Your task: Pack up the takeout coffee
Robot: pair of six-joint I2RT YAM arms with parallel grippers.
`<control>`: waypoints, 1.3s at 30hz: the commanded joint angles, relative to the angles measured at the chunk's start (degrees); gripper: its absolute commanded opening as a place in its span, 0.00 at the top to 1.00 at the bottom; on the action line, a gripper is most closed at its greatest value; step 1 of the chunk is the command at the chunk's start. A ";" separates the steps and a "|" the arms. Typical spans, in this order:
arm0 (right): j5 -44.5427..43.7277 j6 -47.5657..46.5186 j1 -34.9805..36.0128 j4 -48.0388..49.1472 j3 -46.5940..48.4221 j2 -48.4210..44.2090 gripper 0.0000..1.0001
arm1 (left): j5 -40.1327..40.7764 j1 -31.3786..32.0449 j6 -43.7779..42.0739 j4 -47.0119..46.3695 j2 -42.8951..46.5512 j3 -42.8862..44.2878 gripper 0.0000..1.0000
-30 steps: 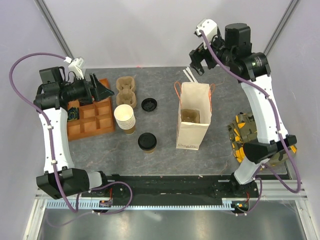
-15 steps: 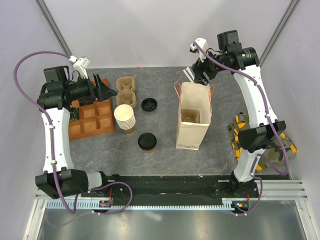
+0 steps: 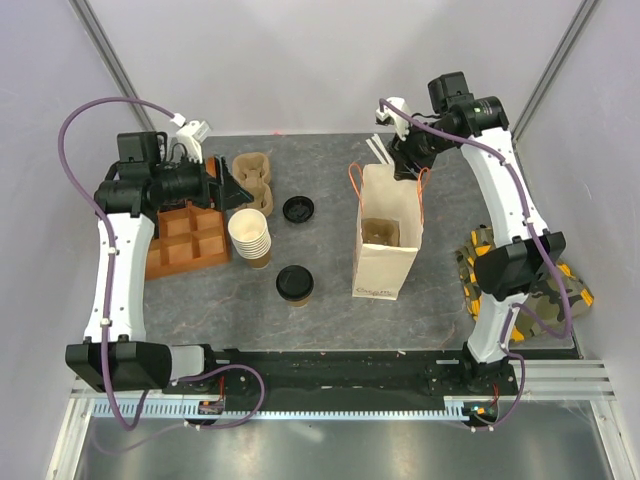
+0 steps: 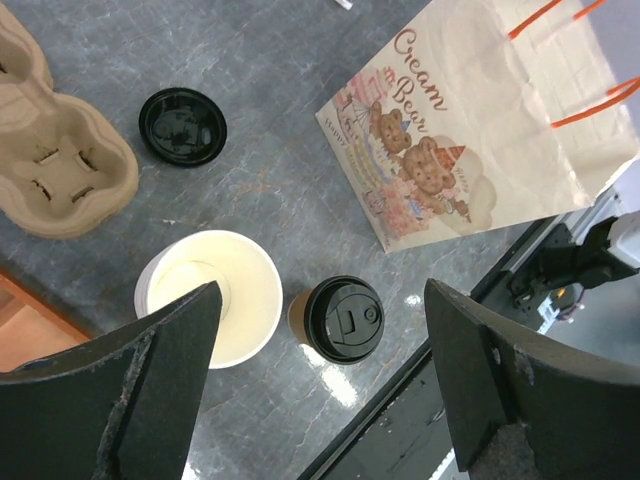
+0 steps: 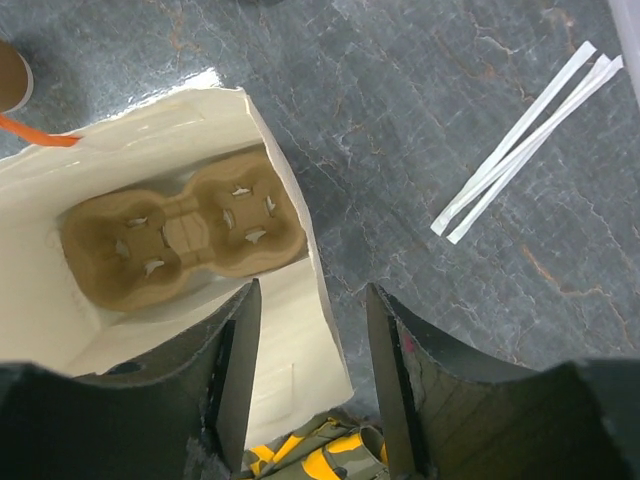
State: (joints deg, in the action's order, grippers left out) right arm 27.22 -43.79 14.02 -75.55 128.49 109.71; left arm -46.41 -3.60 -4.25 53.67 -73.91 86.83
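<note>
the takeout coffee (image 3: 295,283), a brown cup under a black lid, stands upright on the desk (image 3: 440,300) near the front edge, between the stack of lidless cups (image 3: 250,235) and the paper bag (image 3: 387,250), touching neither. it is not yet in any grip. the bag stands open-mouthed with a moulded cup carrier (image 5: 185,240) lying flat at its bottom, which looks meant to seat the cup and keep it from tipping once it is inside. the right hand (image 5: 312,295) hangs over the bag's far rim with its fingers apart, one inside the wall and one outside; grey desk shows between the wall and the outer finger, so it straddles the paper and does not pinch it. that position reads as a way to steady the bag or hold its mouth open for the other arm. the left hand (image 3: 232,185) hovers high above the second cup carrier (image 3: 253,180), fingers spread wide and holding nothing, its camera looking down on the lidded cup, so it seems lined up to reach for it. the loose black lid (image 3: 298,209) lies flat behind the coffee and well clear of it. the cup stack stands just beside the coffee, so a descent there would likely need a narrow approach to avoid knocking it.
</note>
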 commanded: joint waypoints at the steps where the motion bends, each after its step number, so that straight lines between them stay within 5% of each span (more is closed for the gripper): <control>1: 1.96 -2.00 -0.31 -0.74 0.36 1.99 0.49 | 2.91 1.40 -4.71 1.43 -0.97 2.03 0.08; 6: 1.96 -1.47 -0.22 -0.83 -0.42 1.91 0.57 | 3.61 1.66 -5.86 2.76 -2.55 2.56 0.00; 9: 2.13 -0.95 -0.31 -0.74 -2.45 0.95 0.66 | 10.54 1.66 -2.00 2.66 -4.66 3.43 0.00; 16: 1.87 3.62 -0.22 -0.21 -6.05 -2.83 1.00 | 4.41 2.62 -10.85 0.47 -1.50 3.35 0.00; 24: 2.66 6.44 0.74 3.38 -12.19 -10.91 1.00 | 2.03 15.27 -28.94 5.14 4.29 -7.07 0.00; 39: -6.91 16.70 8.21 10.15 -21.96 -19.88 1.00 | 26.80 35.41 -33.27 -20.61 16.26 -35.48 0.00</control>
State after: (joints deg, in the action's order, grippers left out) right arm 24.05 -33.04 21.63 -69.84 107.31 93.23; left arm -27.53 29.19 -33.08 42.39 -58.46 54.41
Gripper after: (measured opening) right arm 0.010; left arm 0.994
